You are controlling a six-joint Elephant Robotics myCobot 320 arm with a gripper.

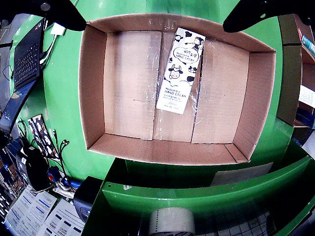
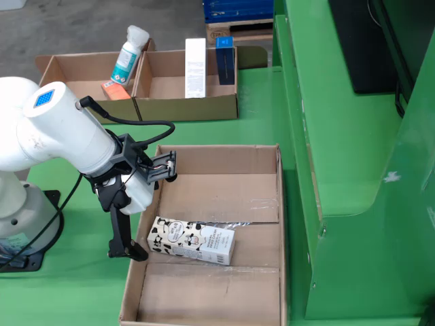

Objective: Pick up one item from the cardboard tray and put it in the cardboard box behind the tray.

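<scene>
A white hand cream carton point(image 1: 179, 69) with cow prints lies flat on the floor of a large shallow cardboard box point(image 1: 93, 88). In the fixed view the carton point(image 2: 192, 239) lies near the left wall of that box point(image 2: 224, 190). My gripper point(image 1: 152, 19) hangs above the box, open and holding nothing, its black fingers point(image 1: 64, 14) showing only at the top corners. In the fixed view the gripper point(image 2: 151, 210) hovers over the box's left wall, just above the carton. Behind stands a divided cardboard box point(image 2: 183, 109) holding a spray bottle point(image 2: 126, 58), a white carton point(image 2: 196, 68) and a blue carton point(image 2: 225, 60).
A green metal frame point(image 2: 340, 170) rises along the right side of the large box. The arm's white base point(image 2: 20, 210) stands to the left. In the wrist view a laptop point(image 1: 27, 54) and cables lie left of the box, and a tape roll point(image 1: 172, 221) sits below it.
</scene>
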